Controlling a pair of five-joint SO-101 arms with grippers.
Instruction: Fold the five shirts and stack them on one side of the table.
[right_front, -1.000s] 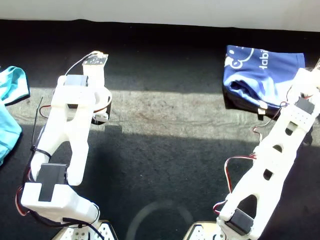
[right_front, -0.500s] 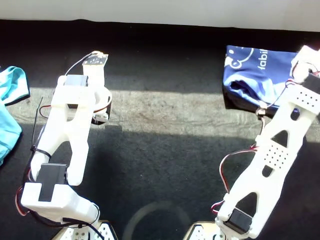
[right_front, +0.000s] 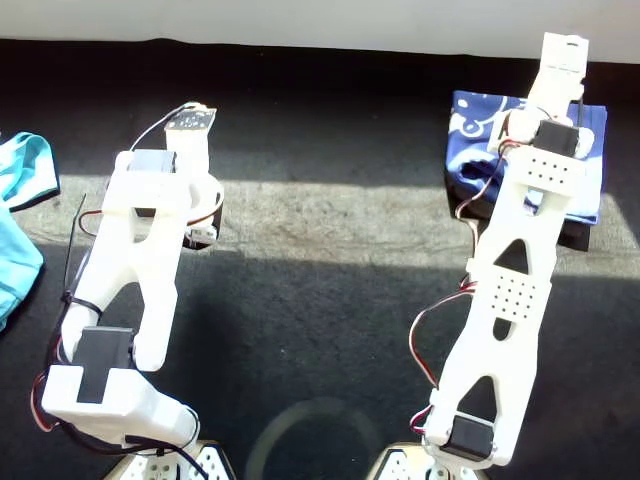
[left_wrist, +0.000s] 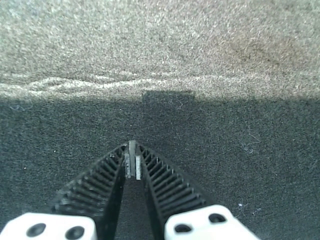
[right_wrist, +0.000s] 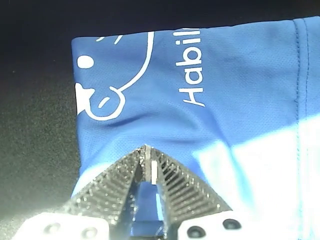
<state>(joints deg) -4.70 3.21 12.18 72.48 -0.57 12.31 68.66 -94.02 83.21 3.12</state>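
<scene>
Blue folded shirt (right_wrist: 225, 65), right end effector (right_wrist: 148, 156) above

The right gripper (right_wrist: 148, 156) has its ribbed black jaws drawn together so the tips meet, poised over a folded blue shirt (right_wrist: 240, 75); whether the tips pinch the fabric cannot be told. The shirt bears a white line drawing and white lettering, with a stitched hem along one edge and bright sunlight across part of it. It lies on a dark table cover (right_wrist: 35, 100).
</scene>
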